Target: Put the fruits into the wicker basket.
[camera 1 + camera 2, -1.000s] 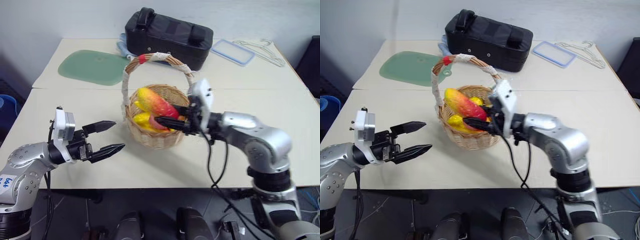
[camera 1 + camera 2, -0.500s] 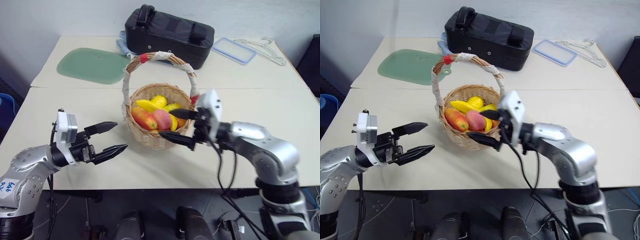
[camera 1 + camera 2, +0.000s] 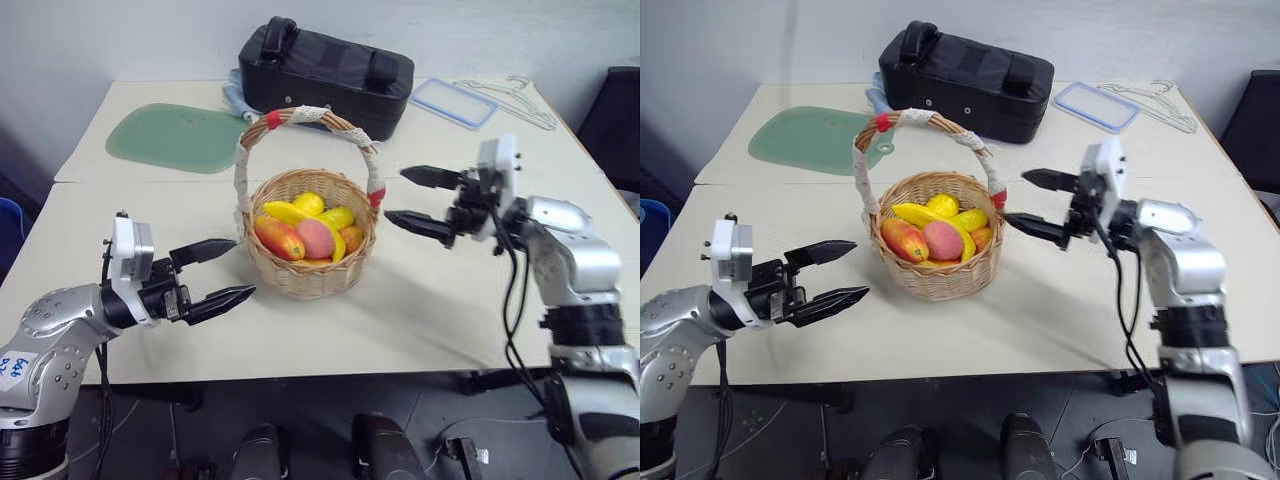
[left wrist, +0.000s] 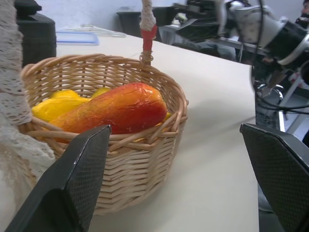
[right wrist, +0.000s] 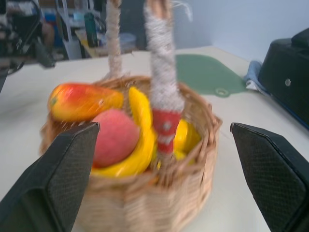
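Withdrawn rightward, the empty, spread right gripper [image 3: 415, 198] now sits beside the wicker basket [image 3: 310, 280] holding the fruits [image 3: 300, 235].

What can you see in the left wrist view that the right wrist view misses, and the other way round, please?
Left wrist view alone: the right arm's silver body past the basket, and a clear blue-rimmed lid far back on the table. Right wrist view alone: the pink peach, a banana curving beside it, the green mat and the black bag. Both share the wicker basket, the red-yellow mango lying in it, and the red tape at the handle's foot.
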